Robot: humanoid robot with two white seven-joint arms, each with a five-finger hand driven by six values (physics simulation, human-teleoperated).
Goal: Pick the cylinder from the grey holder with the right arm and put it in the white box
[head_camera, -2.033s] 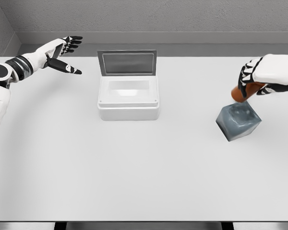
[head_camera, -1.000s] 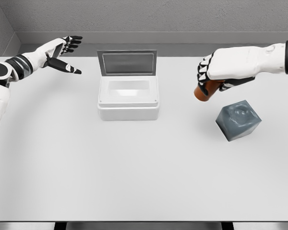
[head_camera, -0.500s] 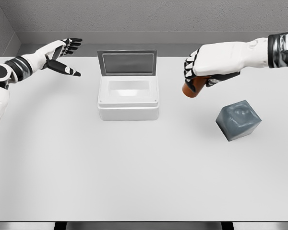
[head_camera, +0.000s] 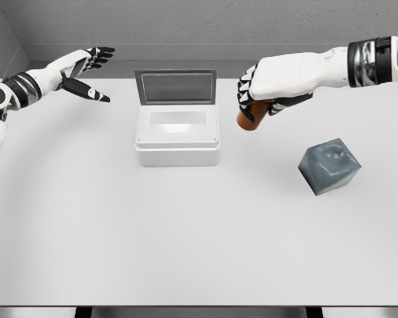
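White tabletop fills the lower half of the frame and carries nothing there. At centre right stands the grey holder, tilted on the table, its top socket vacant. Two seconds ago the cylinder was just leaving that socket; the holder has not shifted since.

Further back, at upper centre right, the right hand is clamped around the cylinder, whose brown lower end protrudes below the fingers. Over the last second the hand has travelled leftward across the frame, from above the holder to a position just beside the right edge of the white box. The cylinder hangs clear of the table and is not yet over the box opening.

The white box sits at upper centre with its lid raised toward the rear, interior exposed.

At upper left, the left hand rests in the air, fingers spread, holding nothing.

Judgement: extraction is complete; transport is about half finished. Remaining steps are a further leftward move, lowering, and release.
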